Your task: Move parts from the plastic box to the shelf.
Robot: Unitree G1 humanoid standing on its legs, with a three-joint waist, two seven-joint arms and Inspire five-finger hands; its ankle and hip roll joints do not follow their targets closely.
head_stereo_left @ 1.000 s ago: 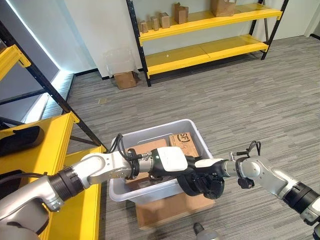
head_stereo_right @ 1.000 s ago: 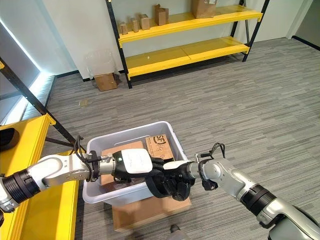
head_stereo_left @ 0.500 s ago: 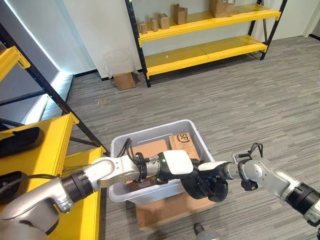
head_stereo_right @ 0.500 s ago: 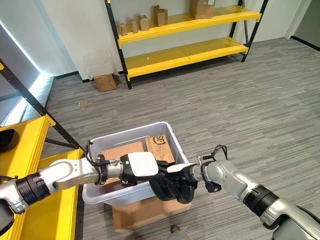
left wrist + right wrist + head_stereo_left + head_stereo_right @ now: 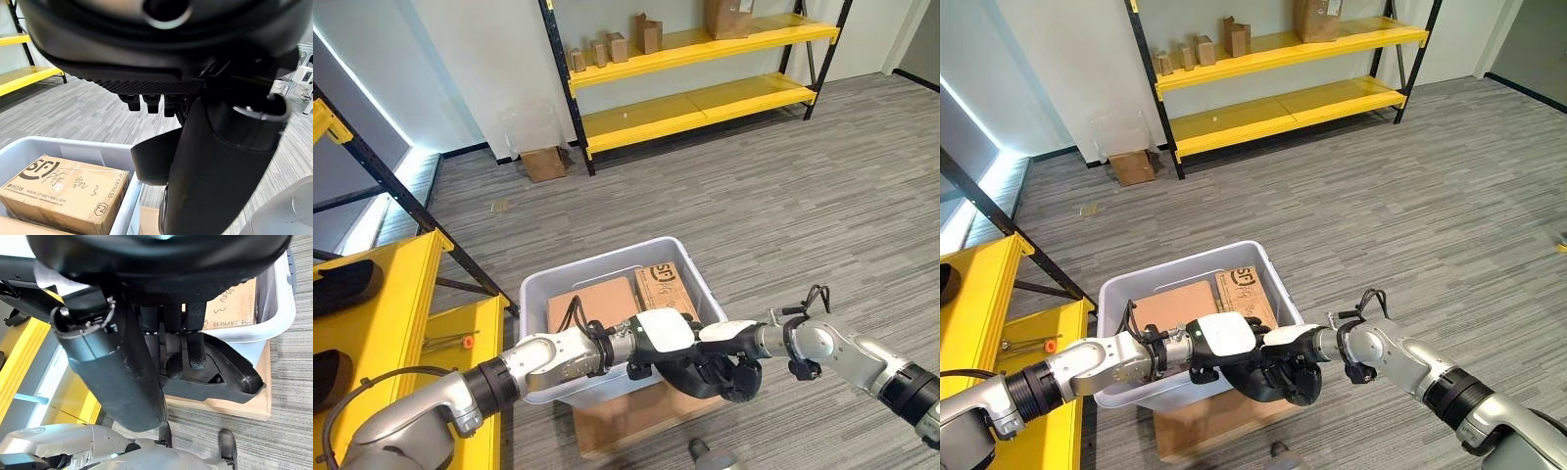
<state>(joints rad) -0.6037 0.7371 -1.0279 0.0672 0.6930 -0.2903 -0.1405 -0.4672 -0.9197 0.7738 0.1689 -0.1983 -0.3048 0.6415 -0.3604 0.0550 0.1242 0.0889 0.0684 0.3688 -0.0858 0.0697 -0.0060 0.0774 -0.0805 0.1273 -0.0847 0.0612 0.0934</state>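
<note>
Both hands meeting over the near right corner of the pale grey plastic box (image 5: 607,269), left hand (image 5: 677,354) open, right hand (image 5: 736,364) curled around one dark curved plastic part (image 5: 215,369) (long axis spanning both palms); yellow shelf (image 5: 382,323) off to the left, nearer the left arm

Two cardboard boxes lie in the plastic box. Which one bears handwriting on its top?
The smaller cardboard box, on the robot's right side of the plastic box; its top carries printing and handwriting. The larger cardboard box beside it has a plain top.
</note>
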